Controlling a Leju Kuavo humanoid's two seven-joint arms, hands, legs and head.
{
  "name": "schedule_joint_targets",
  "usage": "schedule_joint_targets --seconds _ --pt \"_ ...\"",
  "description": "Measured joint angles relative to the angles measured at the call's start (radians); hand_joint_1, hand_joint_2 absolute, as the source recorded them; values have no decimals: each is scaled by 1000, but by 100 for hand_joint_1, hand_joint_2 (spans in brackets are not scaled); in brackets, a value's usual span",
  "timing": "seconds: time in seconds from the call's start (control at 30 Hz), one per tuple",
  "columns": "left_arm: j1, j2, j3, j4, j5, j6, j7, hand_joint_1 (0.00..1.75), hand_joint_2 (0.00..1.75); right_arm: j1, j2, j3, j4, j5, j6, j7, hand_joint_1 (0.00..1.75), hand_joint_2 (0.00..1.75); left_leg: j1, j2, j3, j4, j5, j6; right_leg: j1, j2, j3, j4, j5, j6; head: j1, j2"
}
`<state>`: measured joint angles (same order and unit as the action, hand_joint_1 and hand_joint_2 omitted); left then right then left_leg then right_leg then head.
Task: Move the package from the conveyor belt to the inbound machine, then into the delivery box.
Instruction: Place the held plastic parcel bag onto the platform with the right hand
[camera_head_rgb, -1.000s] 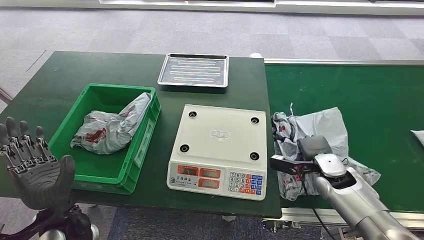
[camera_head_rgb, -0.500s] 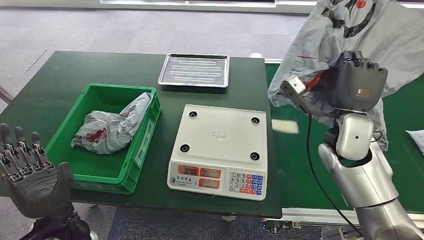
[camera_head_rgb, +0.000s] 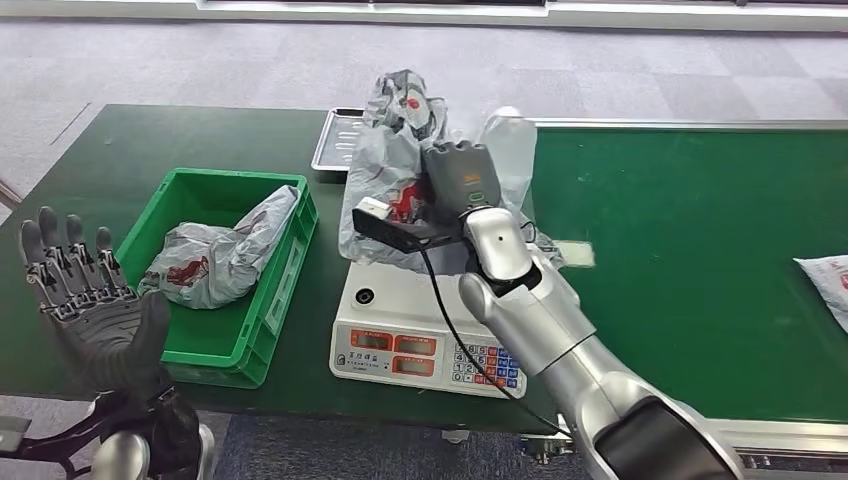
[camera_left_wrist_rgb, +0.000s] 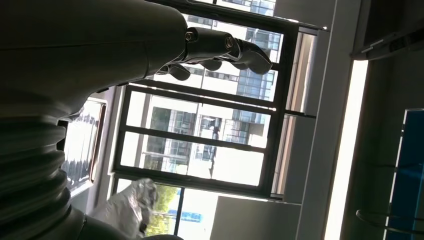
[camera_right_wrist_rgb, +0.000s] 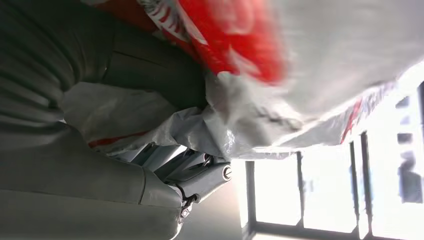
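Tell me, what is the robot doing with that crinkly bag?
The robot's right hand holds a grey plastic package with red print up over the white scale on the green table. Whether the package touches the scale yet is hard to tell. The left hand is raised with its fingers spread, holding nothing. Another grey package already lies in the green box beside the scale, and one more waits on the conveyor belt.
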<state>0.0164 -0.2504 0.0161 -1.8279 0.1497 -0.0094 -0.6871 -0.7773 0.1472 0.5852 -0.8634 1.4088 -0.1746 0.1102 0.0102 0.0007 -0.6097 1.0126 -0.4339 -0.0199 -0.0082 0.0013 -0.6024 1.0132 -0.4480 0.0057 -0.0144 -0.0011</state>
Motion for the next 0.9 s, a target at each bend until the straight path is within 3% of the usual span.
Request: schedule_joint_targets --seconds 0.17,0.43,0.47,0.5,0.6,0.63,0.8,0.9 --pt "-29 0 -11 35 0 0 5 0 175 -39 119 33 187 -18 -1 -11 175 175 0 0 -1 0 0 0 0 0 -1 0 0 -1 0 0" --pt "-39 0 -13 61 2 0 5 0 175 -67 180 44 297 -21 0 -13 175 175 -1 0 -2 0 -1 0 -1 0 -2 0 -1 -1 0 0" --pt "-39 0 -13 63 3 0 5 0 175 -69 184 44 304 -21 0 -13 167 175 -1 0 -2 0 -1 0 -1 0 -2 0 -1 -1 0 0" --pt "-40 0 -13 65 3 0 5 0 175 -71 186 45 310 -22 1 -13 123 175 -1 0 -2 0 -1 0 -1 0 -2 0 -1 -1 0 0" --pt "-40 0 -13 69 3 0 5 0 175 -76 194 45 324 -39 6 -23 0 44 -1 0 -2 0 -1 0 -1 0 -2 0 0 -1 0 0" --pt "-40 0 -13 70 3 0 5 0 175 -76 196 46 328 -51 5 -28 0 0 -1 0 -2 0 -1 0 -1 0 -2 0 0 -1 0 0" --pt "-38 2 -13 73 -3 13 0 0 175 -79 197 48 339 -158 -55 -77 0 0 -1 0 -2 0 -1 0 -1 0 -2 0 0 -1 0 0" --pt "-33 4 -13 73 -21 37 -8 0 175 -68 181 14 268 -268 -192 -165 0 0 -1 -1 -2 0 -1 0 -1 0 -2 0 0 -1 0 0"
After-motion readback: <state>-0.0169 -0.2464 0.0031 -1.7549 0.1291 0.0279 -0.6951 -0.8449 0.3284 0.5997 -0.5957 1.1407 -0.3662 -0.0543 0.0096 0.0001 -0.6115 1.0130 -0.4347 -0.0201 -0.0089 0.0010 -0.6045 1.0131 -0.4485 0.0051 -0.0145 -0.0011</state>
